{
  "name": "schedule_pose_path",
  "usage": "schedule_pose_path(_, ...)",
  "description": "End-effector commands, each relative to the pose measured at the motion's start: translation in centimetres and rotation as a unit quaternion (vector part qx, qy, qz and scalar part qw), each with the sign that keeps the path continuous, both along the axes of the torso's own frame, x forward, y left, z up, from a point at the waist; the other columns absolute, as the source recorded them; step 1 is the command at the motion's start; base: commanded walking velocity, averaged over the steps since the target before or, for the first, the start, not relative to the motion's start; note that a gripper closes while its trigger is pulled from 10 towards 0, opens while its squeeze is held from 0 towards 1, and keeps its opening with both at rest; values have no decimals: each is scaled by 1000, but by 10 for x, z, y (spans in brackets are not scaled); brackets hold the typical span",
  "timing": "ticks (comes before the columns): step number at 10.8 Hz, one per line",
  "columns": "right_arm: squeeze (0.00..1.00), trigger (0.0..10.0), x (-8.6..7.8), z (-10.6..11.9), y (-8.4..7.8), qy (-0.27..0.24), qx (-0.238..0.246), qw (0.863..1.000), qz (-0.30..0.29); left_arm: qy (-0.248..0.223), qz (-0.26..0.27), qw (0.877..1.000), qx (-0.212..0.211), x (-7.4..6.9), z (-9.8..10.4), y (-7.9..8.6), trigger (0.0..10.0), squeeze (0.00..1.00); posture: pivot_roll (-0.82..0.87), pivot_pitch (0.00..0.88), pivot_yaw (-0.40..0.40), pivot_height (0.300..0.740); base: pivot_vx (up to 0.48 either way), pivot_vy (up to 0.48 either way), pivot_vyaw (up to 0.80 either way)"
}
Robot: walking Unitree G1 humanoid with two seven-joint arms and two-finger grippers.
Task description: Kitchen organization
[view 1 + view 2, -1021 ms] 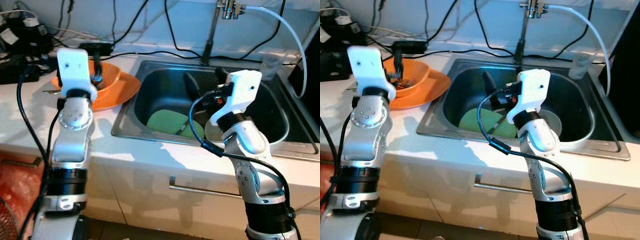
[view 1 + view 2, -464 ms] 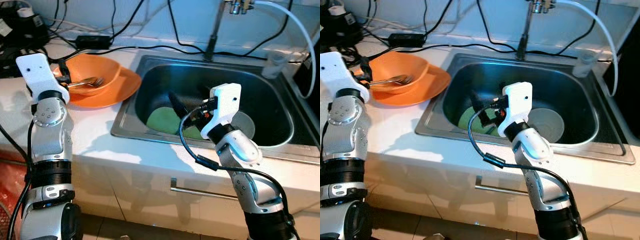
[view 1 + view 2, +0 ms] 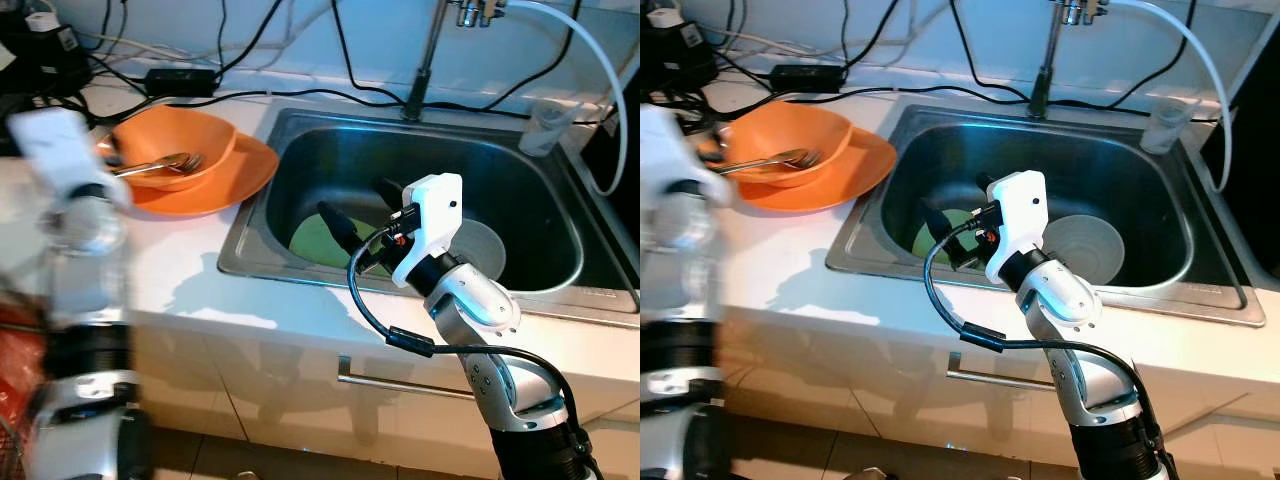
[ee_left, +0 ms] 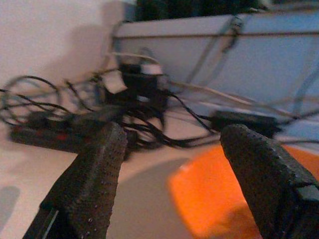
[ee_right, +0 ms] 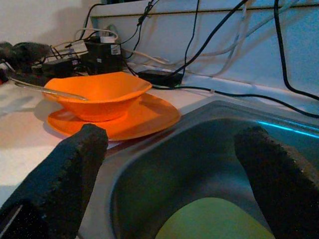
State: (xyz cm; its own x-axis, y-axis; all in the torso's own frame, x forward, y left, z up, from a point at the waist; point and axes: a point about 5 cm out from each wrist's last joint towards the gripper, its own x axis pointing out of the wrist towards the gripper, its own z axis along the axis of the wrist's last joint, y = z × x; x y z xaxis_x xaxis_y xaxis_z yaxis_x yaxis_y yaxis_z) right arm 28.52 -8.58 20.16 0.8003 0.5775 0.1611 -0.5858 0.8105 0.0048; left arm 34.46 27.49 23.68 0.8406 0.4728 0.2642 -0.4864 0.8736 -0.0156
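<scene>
An orange bowl (image 3: pixel 172 148) with a spoon and fork (image 3: pixel 155 163) in it sits on an orange plate (image 3: pixel 225 178) on the counter left of the steel sink (image 3: pixel 300 140). In the sink lie a green plate (image 3: pixel 318 238) and a grey bowl (image 3: pixel 478 250). My right gripper (image 3: pixel 360 210) hangs open over the sink's left half, high above the green plate (image 5: pixel 214 221), pointing toward the orange bowl (image 5: pixel 97 94). My left arm (image 3: pixel 70 185) is blurred at the counter's left edge. Its gripper (image 4: pixel 169 164) is open and empty, facing the cables with an orange blur beside it.
A faucet (image 3: pixel 425 60) and white hose (image 3: pixel 590 60) rise behind the sink. A clear plastic cup (image 3: pixel 545 128) stands at its back right corner. Black cables and a power adapter (image 3: pixel 180 78) lie along the wall. Drawer handle (image 3: pixel 400 385) below the counter.
My left arm has pulled back from the orange bowl to the left and is now blurred. My right gripper has swung left and lower across the sink, over the green plate.
</scene>
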Motion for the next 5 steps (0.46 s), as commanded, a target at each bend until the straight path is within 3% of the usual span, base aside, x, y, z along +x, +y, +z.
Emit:
schedule_pose_path(1, 0, 10000, -3, 1, 1, 1, 0, 1000, 11, -19, 19, 1000, 2, -5, 10, 7, 10000, 0, -15, 67, -25, 740, 0, 0, 0)
schedule_pose_path(2, 0, 10000, -3, 0, 1, 2, 0, 1000, 12, -28, 21, 999, 1, -10, 13, 10, 10000, 0, -15, 67, -25, 740, 0, 0, 0)
schedule_pose_path(5, 0, 10000, -2, 0, 6, -2, -3, 1000, 22, -1, -18, 998, -65, -18, -18, -13, 10000, 0, 6, 68, -36, 740, 0, 0, 0)
